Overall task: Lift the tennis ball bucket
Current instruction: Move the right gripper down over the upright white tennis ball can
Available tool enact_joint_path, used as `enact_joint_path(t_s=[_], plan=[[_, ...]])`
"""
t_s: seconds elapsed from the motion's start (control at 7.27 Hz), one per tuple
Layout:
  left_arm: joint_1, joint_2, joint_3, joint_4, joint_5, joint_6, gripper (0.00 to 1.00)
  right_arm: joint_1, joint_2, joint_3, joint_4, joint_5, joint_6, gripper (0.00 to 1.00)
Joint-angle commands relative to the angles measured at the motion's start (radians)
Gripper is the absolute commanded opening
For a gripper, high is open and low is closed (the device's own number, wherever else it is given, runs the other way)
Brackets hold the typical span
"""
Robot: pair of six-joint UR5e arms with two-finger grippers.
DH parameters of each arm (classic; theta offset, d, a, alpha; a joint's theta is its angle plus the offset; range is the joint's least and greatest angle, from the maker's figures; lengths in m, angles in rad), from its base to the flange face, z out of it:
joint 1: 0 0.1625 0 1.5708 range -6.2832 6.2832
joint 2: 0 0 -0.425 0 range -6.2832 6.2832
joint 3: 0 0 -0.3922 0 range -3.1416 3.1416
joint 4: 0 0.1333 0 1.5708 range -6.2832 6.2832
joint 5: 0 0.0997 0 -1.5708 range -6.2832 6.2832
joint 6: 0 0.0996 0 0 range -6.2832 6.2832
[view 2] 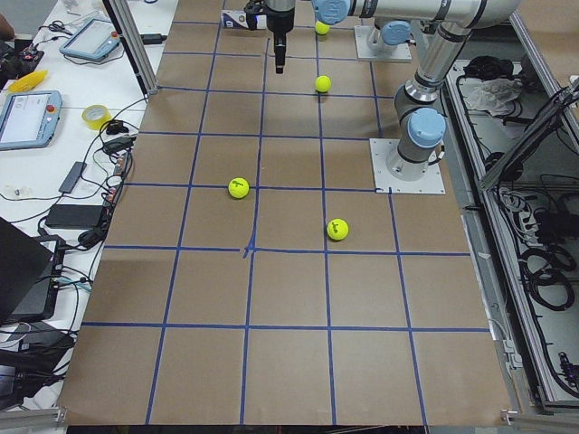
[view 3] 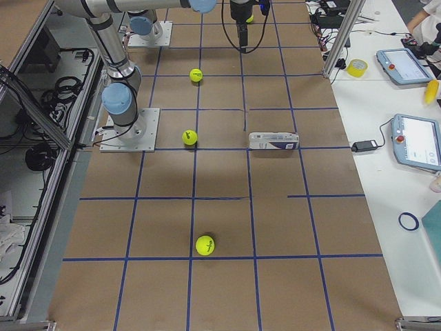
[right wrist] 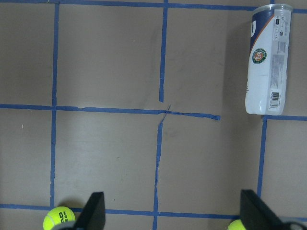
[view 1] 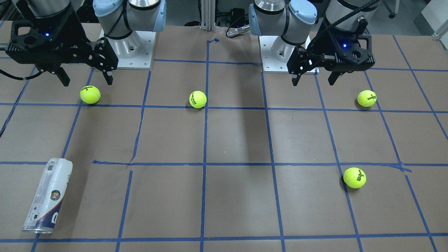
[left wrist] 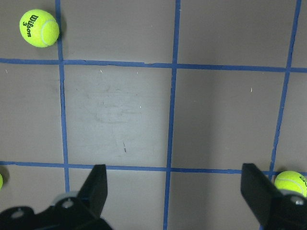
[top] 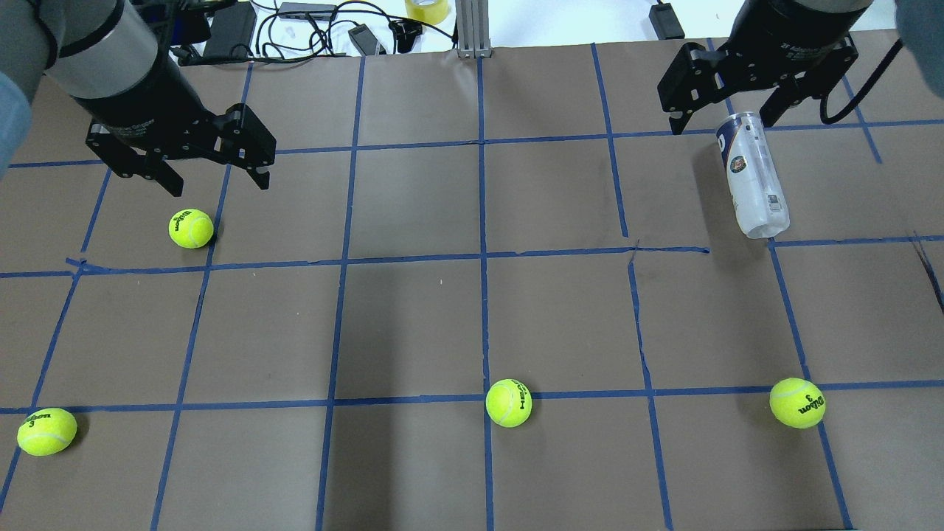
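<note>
The tennis ball bucket [view 1: 47, 196] is a clear tube with a white and navy label. It lies on its side on the table's far right part, seen from the robot, and looks empty. It also shows in the overhead view [top: 752, 173] and at the top right of the right wrist view [right wrist: 266, 60]. My right gripper [top: 726, 122] is open and empty, held high above the table and apart from the tube; it also shows in the front view [view 1: 85, 80]. My left gripper [top: 217, 181] is open and empty, high over the table's left part [view 1: 313, 82].
Several yellow-green tennis balls lie loose on the brown, blue-taped table: one under the left gripper [top: 190, 228], one at the near left [top: 46, 431], one in the middle [top: 509, 403], one at the near right [top: 797, 403]. Cables and tape lie beyond the far edge.
</note>
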Motion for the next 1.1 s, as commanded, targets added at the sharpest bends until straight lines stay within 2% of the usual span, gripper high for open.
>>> enact_joint_path(t_s=[0.0, 0.14, 0.28, 0.41, 0.55, 0.69, 0.83, 0.96], plan=[[0.0, -0.001, 0.0, 0.001, 0.0, 0.0, 1.0, 0.0, 0.002, 0.015, -0.008, 0.008, -0.001, 1.0], [0.0, -0.001, 0.0, 0.001, -0.003, 0.0, 1.0, 0.0, 0.003, 0.016, -0.025, 0.007, -0.009, 1.0], [0.0, -0.003, 0.0, 0.001, -0.003, 0.0, 1.0, 0.0, 0.02, 0.018, -0.14, -0.001, -0.011, 1.0], [-0.002, -0.003, 0.0, -0.001, -0.003, -0.002, 1.0, -0.012, 0.04, 0.021, -0.161, -0.007, -0.011, 1.0], [-0.002, -0.003, -0.002, -0.001, -0.001, -0.002, 1.0, -0.015, 0.093, 0.004, -0.198, 0.003, 0.014, 1.0], [-0.002, -0.001, 0.0, -0.007, 0.002, -0.002, 1.0, -0.058, 0.18, -0.008, -0.297, 0.0, 0.011, 1.0], [-0.002, -0.003, -0.002, -0.007, 0.0, -0.002, 1.0, -0.143, 0.246, -0.043, -0.31, 0.011, -0.009, 1.0], [-0.002, -0.003, -0.002, -0.007, 0.0, 0.0, 1.0, -0.208, 0.365, -0.118, -0.351, -0.001, -0.076, 1.0]])
